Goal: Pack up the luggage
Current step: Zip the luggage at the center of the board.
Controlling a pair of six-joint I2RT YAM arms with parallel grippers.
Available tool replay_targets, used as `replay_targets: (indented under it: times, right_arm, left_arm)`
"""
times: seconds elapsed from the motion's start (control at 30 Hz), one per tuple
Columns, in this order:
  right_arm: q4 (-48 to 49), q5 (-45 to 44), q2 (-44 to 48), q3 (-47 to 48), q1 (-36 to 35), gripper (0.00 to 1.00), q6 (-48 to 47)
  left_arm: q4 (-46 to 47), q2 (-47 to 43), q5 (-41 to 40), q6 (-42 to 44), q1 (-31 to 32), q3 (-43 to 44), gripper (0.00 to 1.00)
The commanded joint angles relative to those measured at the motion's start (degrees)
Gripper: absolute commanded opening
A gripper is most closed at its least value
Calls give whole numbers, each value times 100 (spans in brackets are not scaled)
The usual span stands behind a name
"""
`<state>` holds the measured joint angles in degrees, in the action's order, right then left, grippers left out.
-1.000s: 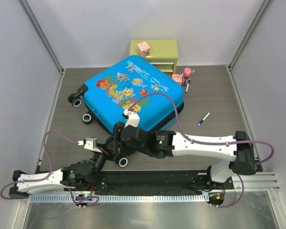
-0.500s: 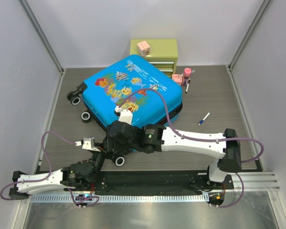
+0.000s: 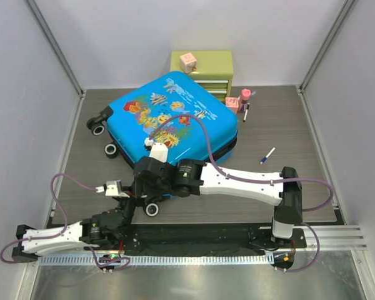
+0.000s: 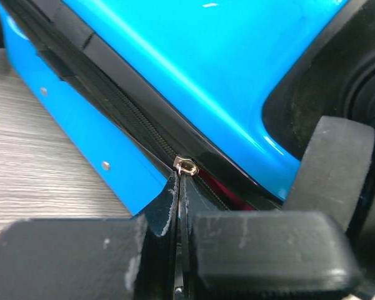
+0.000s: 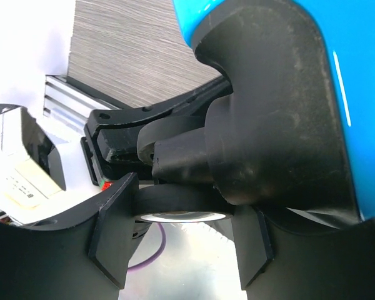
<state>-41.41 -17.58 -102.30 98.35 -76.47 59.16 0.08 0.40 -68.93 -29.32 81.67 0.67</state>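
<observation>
The luggage (image 3: 169, 122), a bright blue fish-print hard-shell suitcase, lies flat and closed on the table. My left gripper (image 3: 127, 203) is at its near corner, shut on the black zipper pull (image 4: 182, 209) just below the metal slider (image 4: 186, 165). In the left wrist view the gripper (image 4: 181, 228) has its pads pressed together on that tab. My right gripper (image 3: 149, 192) reaches across from the right. Its fingers (image 5: 112, 231) clamp the near black wheel (image 5: 181, 203) from both sides, under the wheel housing (image 5: 269, 125).
A green drawer chest (image 3: 206, 65) with a pink cube (image 3: 188, 62) on top stands behind the suitcase. A pink bottle (image 3: 244, 99) sits at its right, and a pen (image 3: 267, 155) lies on the table further right. Two more wheels (image 3: 99, 129) stick out at the suitcase's left.
The right arm has swung left with the wheel in its grip, and the suitcase's near corner has slid left with it. The left gripper has followed slightly left, still on the zipper pull.
</observation>
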Motion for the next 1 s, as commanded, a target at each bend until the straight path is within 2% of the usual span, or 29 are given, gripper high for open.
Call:
replay_targets:
  times: [0.0, 0.13, 0.27, 0.43, 0.5, 0.53, 0.57, 0.6, 0.63, 0.67, 0.7, 0.8, 0.87, 0.97]
  right_arm:
    - [5362, -1441, -914, 782, 993, 1, -124]
    - [5319, -1257, -1204, 1081, 993, 1, -106]
    - [5319, -1037, -1292, 1169, 993, 1, -18]
    - [4967, -1037, -889, 960, 993, 1, -203]
    - [4993, -975, -460, 398, 985, 11, -211]
    - [5089, -949, -301, 152, 985, 26, -194]
    - [5116, -888, -151, -311, 985, 35, -168]
    - [5116, -844, 7, -525, 967, 57, -185]
    - [4942, -808, 269, -831, 958, 66, -211]
    - [4845, -791, 403, -991, 932, 73, -229]
    - [4783, -730, 526, -1141, 914, 82, -255]
    - [4397, -641, 992, -1651, 853, 96, -378]
    - [3985, -658, 1370, -1950, 791, 100, -535]
    - [3360, -773, 1887, -2275, 730, 100, -755]
  left_arm:
    - [836, -146, 1901, 577, 279, -93, 0]
    - [924, -295, 1515, 673, 279, -93, 0]
    - [1065, -173, 1680, 788, 279, -75, 0]
    - [180, -242, 1462, 445, 279, 232, 0]
    - [-42, -278, 1286, 244, 279, 398, 0]
    - [-460, -191, 1189, 130, 279, 486, 0]
    - [-665, -181, 1093, -159, 279, 652, 5]
    - [-858, -172, 935, -344, 279, 732, 13]
    - [-1121, -190, 855, -520, 279, 811, 22]
    - [-1611, -277, 785, -687, 279, 969, 36]
    - [-1868, -321, 654, -1002, 279, 1040, 40]
    - [-2546, -234, 617, -1321, 279, 1357, 57]
    - [-3123, -295, 503, -1575, 279, 1585, 70]
    - [-3785, -243, 345, -2094, 279, 1989, 74]
